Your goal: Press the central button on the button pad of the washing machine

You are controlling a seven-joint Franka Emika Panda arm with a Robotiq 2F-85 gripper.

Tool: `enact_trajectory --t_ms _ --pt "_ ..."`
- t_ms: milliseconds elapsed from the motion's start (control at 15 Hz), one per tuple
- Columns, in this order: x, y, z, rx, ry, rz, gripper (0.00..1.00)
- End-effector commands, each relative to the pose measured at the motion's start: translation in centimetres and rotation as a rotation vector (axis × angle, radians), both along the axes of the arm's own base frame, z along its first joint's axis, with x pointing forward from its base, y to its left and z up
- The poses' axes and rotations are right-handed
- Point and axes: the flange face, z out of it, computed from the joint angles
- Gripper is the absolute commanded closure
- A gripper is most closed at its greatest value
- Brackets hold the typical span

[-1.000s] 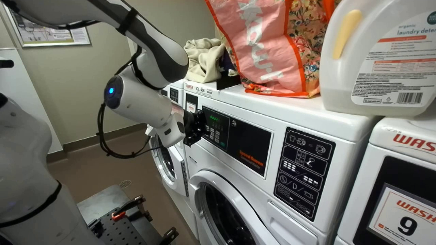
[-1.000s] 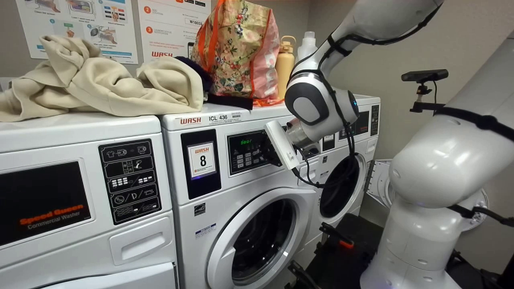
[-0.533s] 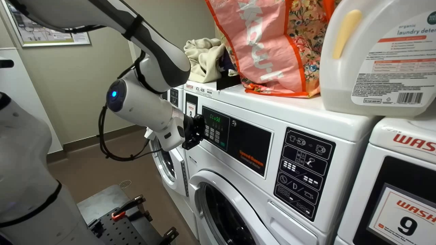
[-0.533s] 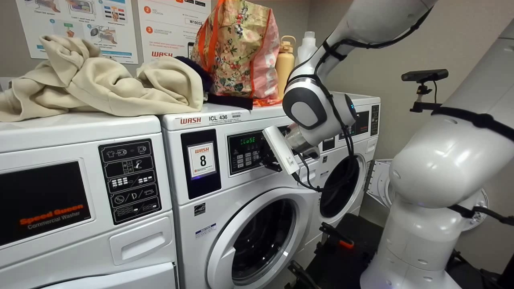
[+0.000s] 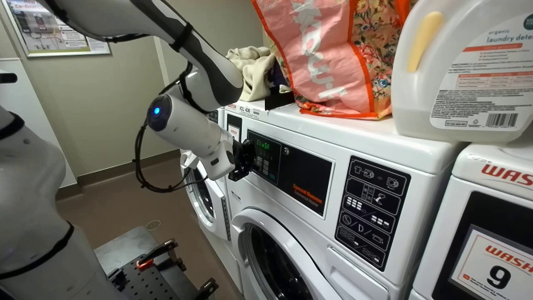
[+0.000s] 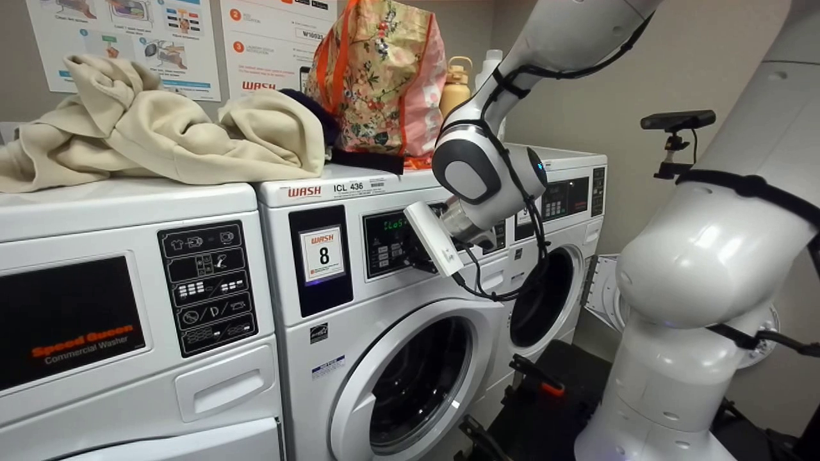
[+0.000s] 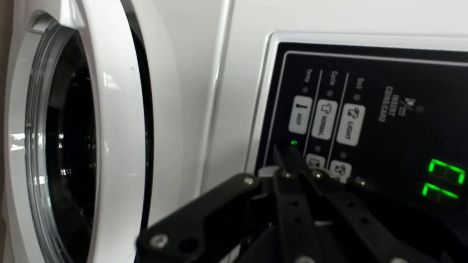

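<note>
- The approach looks done: my tool (image 7: 286,153) is right up by the pad (image 6: 389,253) of the washer (image 6: 365,307); in an exterior view that pad sits at 3 o'clock from the 8 label (image 6: 324,256).
- The tool is clenched, tips (image 7: 279,157) nearly together, with nothing I can see between them; ready for a poke, I'd say.
- In the wrist view it juts in from 6 o'clock. Past the tips, HOT (image 7: 300,114), NORMAL (image 7: 324,119) and LIGHT (image 7: 351,124) show uncovered, from about 1 to 2 o'clock.
- The central button (image 7: 315,160), as I judge it, is the partly covered one between 3 and 4 o'clock from the tips.
- The press I can't confirm: no view shows me whether the tips touch the pad or stop just short. I count it as left to do.
- The display (image 5: 263,145) reads CLOSE in an exterior view; I take no proof of a press from that.
- What's left, in my judgement: shift the tips towards 3 o'clock if they are off the button, push straight in, then back away. I'd watch for a skid onto a neighbour.
</note>
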Motion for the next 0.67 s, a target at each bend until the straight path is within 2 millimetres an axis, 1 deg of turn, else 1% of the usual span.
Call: enact_trajectory --t_ms 0,600 --pt "2.4 -1.2 0.4 -0.026 0.004 -0.014 1.00" --pt "0.3 -0.5 0.3 -0.024 -0.005 -0.014 1.00"
